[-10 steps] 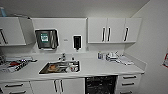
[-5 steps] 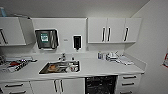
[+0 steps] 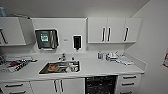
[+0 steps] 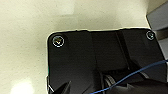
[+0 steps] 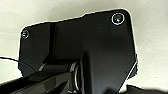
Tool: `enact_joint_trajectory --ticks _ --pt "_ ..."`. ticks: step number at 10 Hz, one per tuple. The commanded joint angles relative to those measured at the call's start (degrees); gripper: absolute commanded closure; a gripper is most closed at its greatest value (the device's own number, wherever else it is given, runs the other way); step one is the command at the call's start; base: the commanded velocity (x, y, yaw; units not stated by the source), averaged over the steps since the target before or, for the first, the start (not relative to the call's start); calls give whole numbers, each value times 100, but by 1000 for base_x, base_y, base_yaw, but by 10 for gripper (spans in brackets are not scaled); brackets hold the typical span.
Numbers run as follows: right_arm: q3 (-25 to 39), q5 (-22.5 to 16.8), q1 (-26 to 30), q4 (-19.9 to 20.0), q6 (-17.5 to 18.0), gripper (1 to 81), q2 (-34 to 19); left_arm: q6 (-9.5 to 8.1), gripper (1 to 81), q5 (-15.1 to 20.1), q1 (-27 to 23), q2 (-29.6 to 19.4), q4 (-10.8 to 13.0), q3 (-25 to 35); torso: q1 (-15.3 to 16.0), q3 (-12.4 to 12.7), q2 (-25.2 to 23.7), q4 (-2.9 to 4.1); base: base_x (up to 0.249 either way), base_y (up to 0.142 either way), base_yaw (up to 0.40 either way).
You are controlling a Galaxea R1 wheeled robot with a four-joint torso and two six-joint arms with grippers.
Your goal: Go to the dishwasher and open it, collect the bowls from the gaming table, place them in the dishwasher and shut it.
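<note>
The dishwasher [image 3: 100, 85] sits under the white counter, right of the sink cabinet doors. Its dark racked interior faces me, so it stands open; its door is below the picture's edge. The bowls and the gaming table are out of view. Both wrist views look down past the robot's dark plate onto a pale floor.
A steel sink [image 3: 60, 67] holding dishes is set in the counter [image 3: 100, 68]. Clutter lies at the counter's left end [image 3: 13, 63], and bottles and cloths at its right end [image 3: 112, 57]. Drawers [image 3: 128, 81] are right of the dishwasher. A wall [image 3: 155, 50] closes the right side.
</note>
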Motion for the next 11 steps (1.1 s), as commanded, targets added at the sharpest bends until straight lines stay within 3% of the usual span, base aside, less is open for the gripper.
enact_joint_trajectory --ticks 1,11 --pt "-16 -316 372 -53 -24 10 44 25 10 262 -368 0 -19 -17 0 0 0 0 0 0 0" --pt "-7 -307 363 -53 -32 10 44 7 10 306 -376 -316 -63 403 0 0 0 0 0 0 0"
